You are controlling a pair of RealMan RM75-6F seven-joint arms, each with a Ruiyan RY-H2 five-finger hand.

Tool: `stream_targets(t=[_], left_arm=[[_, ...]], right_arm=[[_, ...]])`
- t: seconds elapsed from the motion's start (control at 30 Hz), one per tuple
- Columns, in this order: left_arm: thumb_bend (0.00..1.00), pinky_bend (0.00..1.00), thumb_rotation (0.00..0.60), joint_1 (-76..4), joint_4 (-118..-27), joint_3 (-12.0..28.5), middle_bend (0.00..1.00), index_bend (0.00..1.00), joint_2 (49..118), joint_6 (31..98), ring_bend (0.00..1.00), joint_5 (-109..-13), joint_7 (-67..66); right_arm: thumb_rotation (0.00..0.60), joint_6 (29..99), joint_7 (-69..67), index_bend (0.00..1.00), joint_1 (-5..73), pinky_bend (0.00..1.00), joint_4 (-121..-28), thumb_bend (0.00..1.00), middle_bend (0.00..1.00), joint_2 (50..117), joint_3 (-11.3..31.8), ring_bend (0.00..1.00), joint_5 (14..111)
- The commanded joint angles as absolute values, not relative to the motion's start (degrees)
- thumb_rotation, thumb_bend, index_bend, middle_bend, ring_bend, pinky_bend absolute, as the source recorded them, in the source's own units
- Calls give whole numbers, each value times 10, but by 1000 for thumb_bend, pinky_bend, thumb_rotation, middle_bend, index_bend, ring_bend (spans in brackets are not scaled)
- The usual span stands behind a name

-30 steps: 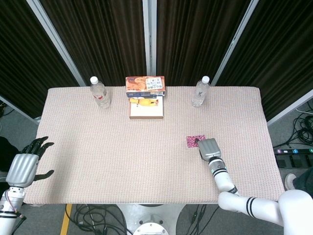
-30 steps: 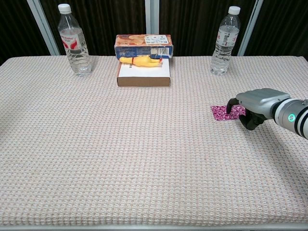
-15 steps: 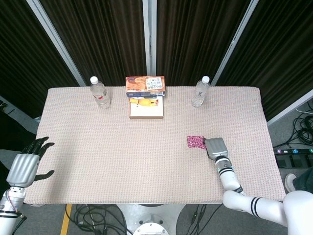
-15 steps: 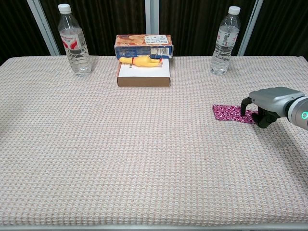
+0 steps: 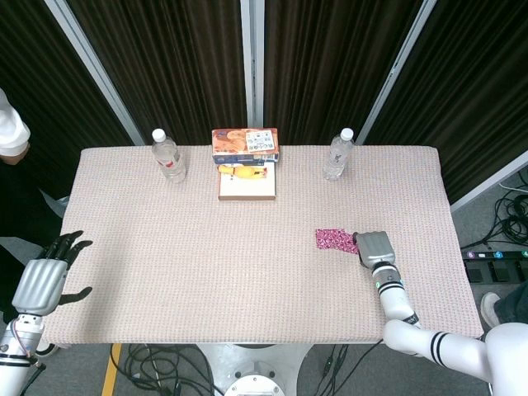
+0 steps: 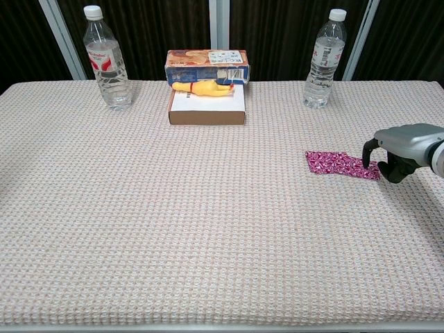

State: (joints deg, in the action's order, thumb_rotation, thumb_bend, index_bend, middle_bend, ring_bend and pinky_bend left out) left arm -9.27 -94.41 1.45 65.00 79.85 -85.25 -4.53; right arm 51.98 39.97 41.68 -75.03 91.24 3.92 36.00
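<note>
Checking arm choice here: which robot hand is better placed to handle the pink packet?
Right. The right robot hand already touches the pink packet at its end; the left robot hand hangs open by the table's left edge.

bottles 2 [image 6: 107, 59] [image 6: 321, 60] | boxes 2 [image 6: 207, 66] [image 6: 207, 108] | rubber chicken 1 [image 6: 202, 87] | pink cloth 1 [image 6: 341, 165]

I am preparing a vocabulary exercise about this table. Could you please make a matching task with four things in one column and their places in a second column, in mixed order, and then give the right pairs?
Things:
1. pink cloth
2. yellow toy
3. left hand
4. snack box

Places:
A. on the white box
B. beside the table's left edge, holding nothing
C. behind the white box, at the far edge
D. flat on the table, at the fingers of the right hand

Pairs: 1-D, 2-A, 3-B, 4-C
</note>
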Motion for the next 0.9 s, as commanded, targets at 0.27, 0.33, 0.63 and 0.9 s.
stream_targets(t=[0.27, 0.33, 0.63, 0.9], left_arm=[[55, 262, 600, -92, -945, 15, 219, 258, 649, 801, 132, -853, -42], [55, 262, 600, -92, -944, 15, 219, 258, 648, 801, 132, -852, -41], [55, 262, 600, -92, -942, 15, 219, 258, 649, 801, 132, -852, -37], [55, 262, 600, -92, -941, 16, 219, 258, 649, 801, 132, -853, -37]], right_arm=[[600, 532, 398, 314, 425, 1000, -775, 628, 1000, 925, 47, 1000, 383], [600, 534, 404, 306, 427, 1000, -776, 628, 1000, 932, 46, 1000, 382], [600, 534, 413, 304, 434, 1000, -764, 629, 1000, 950, 49, 1000, 373], [600, 539, 414, 301, 439, 1000, -769, 628, 1000, 953, 54, 1000, 375]])
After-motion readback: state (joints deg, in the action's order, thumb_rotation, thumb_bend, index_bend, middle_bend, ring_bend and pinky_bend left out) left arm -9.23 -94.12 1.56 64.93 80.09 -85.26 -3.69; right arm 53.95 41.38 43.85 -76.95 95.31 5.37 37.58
